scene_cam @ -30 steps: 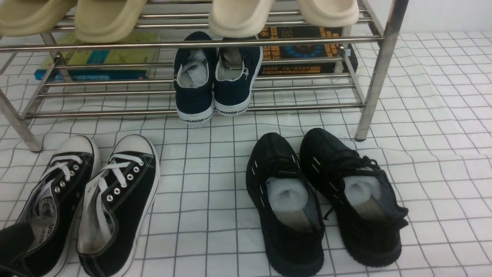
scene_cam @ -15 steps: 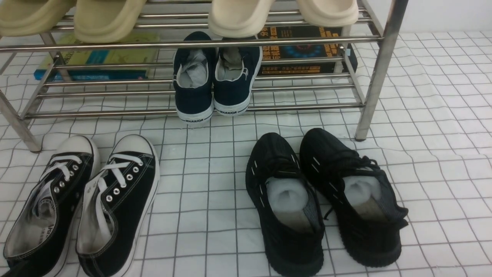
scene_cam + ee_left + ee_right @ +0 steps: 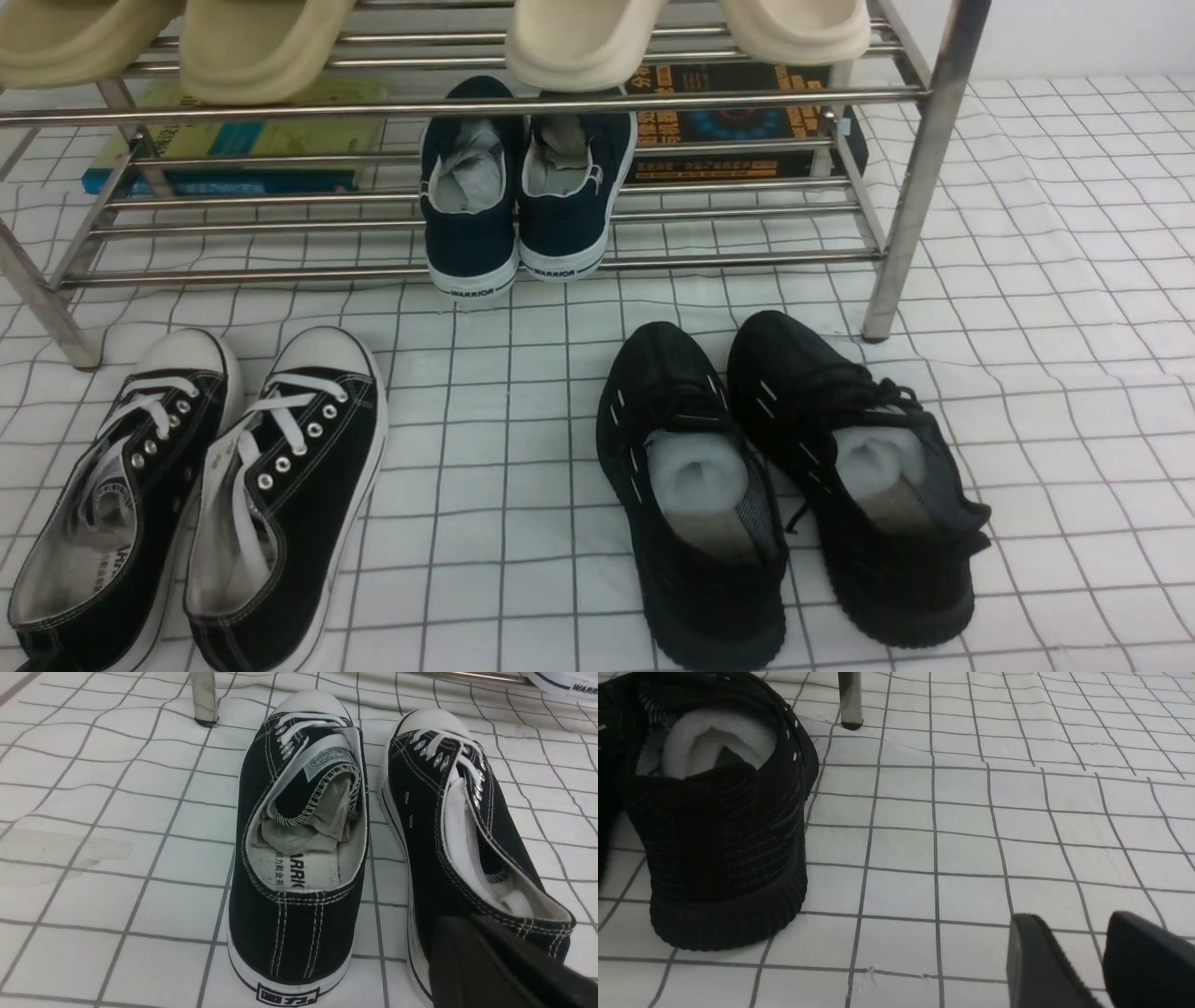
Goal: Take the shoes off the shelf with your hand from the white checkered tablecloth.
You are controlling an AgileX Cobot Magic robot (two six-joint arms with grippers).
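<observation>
The shoes, a pair of black canvas sneakers with white laces and toe caps [image 3: 280, 485], stand side by side on the white checkered tablecloth [image 3: 504, 448] at the front left, toes toward the shelf [image 3: 467, 101]. The left wrist view shows them from behind the heels [image 3: 299, 858]. My left gripper [image 3: 467, 928] sits just behind the heel of one of them, apart from it, its fingers together and empty. It is out of the front view. My right gripper [image 3: 1073, 919] hangs low over bare cloth with its fingers apart, empty.
Navy WARRIOR sneakers [image 3: 513, 205] sit on the shelf's lower tier. Beige slippers [image 3: 261, 47] lie on the upper tier. All-black knit trainers [image 3: 784, 485] stand at the front right, beside my right gripper [image 3: 719, 826]. Books [image 3: 233, 149] lie under the shelf. Steel legs [image 3: 915, 187] stand at the corners.
My left gripper was at the heel of the leftmost canvas sneaker a second ago. It has moved down out of the front view. The shoes have stayed put.
</observation>
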